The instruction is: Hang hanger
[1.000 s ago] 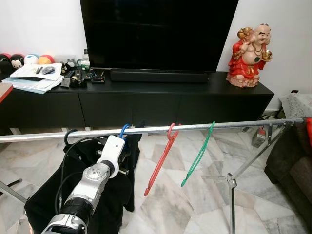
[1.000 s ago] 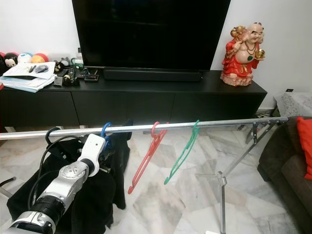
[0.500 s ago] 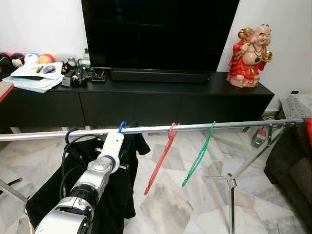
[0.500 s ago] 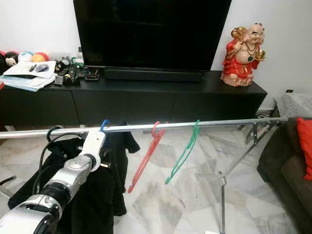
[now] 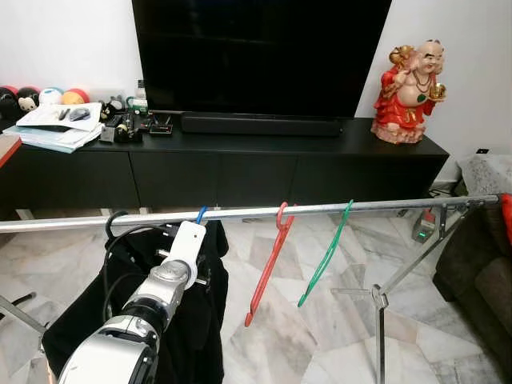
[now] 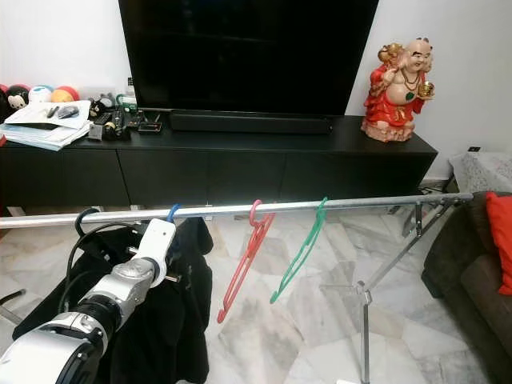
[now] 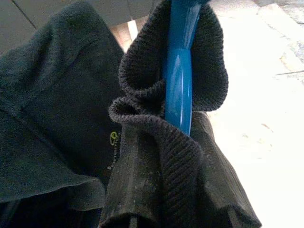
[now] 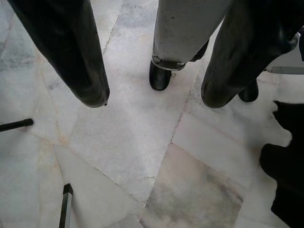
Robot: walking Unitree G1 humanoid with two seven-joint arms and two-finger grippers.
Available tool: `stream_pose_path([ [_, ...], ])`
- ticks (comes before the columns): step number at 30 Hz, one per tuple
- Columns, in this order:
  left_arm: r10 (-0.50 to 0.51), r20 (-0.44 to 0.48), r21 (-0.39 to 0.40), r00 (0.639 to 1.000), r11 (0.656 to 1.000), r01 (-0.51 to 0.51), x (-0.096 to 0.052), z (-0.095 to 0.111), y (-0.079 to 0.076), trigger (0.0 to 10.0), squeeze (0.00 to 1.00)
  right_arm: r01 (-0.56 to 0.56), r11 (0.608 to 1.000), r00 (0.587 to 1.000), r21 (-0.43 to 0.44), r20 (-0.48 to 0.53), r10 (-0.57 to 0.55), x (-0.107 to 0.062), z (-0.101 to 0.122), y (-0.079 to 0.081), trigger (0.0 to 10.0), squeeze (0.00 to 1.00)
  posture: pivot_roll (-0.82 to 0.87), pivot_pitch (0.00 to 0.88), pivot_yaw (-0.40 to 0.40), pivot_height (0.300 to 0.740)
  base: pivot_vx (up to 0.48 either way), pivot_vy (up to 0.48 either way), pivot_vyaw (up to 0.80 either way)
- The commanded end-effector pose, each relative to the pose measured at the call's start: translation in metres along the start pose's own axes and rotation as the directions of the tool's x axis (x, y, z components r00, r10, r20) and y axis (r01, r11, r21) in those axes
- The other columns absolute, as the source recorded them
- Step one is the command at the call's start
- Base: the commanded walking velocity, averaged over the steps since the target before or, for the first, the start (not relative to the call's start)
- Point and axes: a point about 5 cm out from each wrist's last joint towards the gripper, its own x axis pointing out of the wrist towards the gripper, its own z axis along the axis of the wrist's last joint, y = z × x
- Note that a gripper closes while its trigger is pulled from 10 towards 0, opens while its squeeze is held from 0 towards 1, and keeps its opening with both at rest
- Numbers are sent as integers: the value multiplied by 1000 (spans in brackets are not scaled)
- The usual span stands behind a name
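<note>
Left gripper (image 5: 198, 232) is up just under the metal rail (image 5: 384, 205), its wrist in front of the black garment (image 5: 192, 320). Can't tell whether its fingers are spread or pinched; cloth covers them. Blue hanger (image 7: 179, 71) sits right in front of the gripper w/ the garment's ribbed collar bunched around its neck, and its hook (image 5: 200, 213) is over the rail, just above the gripper. Garment hangs down below, beside the arm. Further along the rail to the robot's right: red hanger (image 5: 268, 260), then green hanger (image 5: 324, 256), both hooked on and tilted. Right gripper (image 8: 147, 61) hangs low w/ fingers apart, pointing at the marble floor (image 8: 137, 142). Behind the rail, a black TV cabinet (image 5: 240, 172) w/ a red statue (image 5: 412, 80).
</note>
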Motion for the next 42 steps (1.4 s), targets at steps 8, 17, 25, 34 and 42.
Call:
stream_pose_path([
  [8,-81,151,-42,985,995,88,-3,9,-7,10000,1000,4,1000,1000,9,-2,-4,0,1,-2,10000,0,112,0,-68,740,0,0,0],
  [17,-129,249,-38,960,989,143,-14,4,-1,10000,1000,-1,1000,1000,13,2,1,0,0,-2,10000,0,130,0,-72,740,0,0,0],
  [25,-124,326,-31,937,989,142,-47,-14,22,10000,1000,-3,1000,1000,13,0,3,0,0,-3,10000,0,145,0,-70,740,0,0,0],
  [34,-16,175,-57,984,998,26,-101,-107,72,10000,0,-1,1000,1000,18,1,1,0,0,-4,10000,0,165,0,-74,740,0,0,0],
  [42,18,-67,15,998,1000,-17,-105,-164,77,10000,0,1,1000,1000,26,3,-1,0,0,-3,10000,0,170,0,-69,740,0,0,0],
])
